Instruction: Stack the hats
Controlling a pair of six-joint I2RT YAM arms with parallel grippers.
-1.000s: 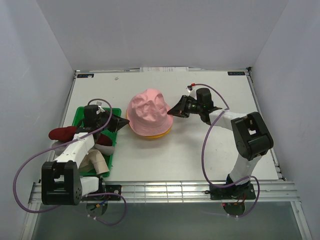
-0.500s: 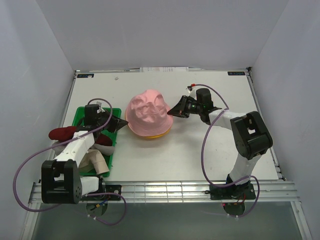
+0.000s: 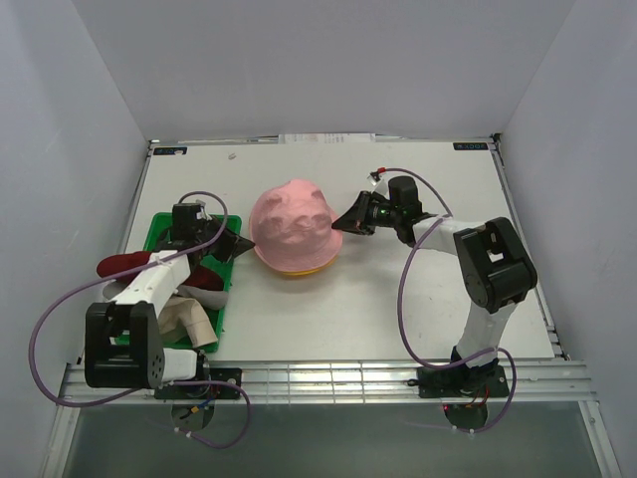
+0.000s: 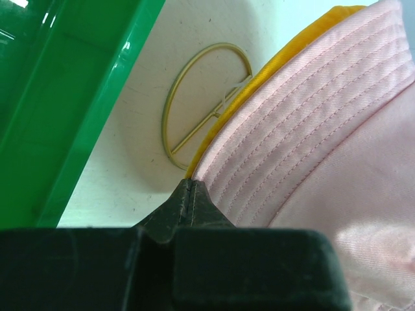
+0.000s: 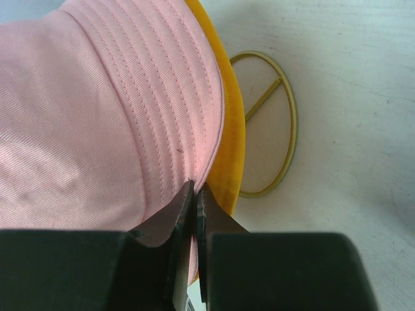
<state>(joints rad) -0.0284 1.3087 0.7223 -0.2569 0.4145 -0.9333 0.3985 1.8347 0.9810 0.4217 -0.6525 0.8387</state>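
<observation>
The pale pink hat (image 3: 292, 221) sits over the yellow-orange hat (image 3: 299, 269) at the table's middle; only a yellow rim shows under it. My left gripper (image 3: 241, 242) is shut on the pink hat's left brim (image 4: 272, 142), with the yellow edge (image 4: 285, 52) beside it. My right gripper (image 3: 338, 224) is shut on the pink hat's right brim (image 5: 175, 116), above the yellow rim (image 5: 232, 142). The dark red hat (image 3: 121, 265), the grey hat (image 3: 206, 296) and the beige hat (image 3: 189, 321) lie in the tray.
A green plastic tray (image 3: 157, 224) stands at the left under my left arm; its wall shows in the left wrist view (image 4: 71, 116). A gold wire frame pokes out from under the stacked hats (image 4: 170, 123), (image 5: 293, 123). White walls enclose the table.
Both grippers have shifted slightly toward the back left with the pink hat's brim. The pink hat now covers more of the yellow hat, so less yellow shows.
</observation>
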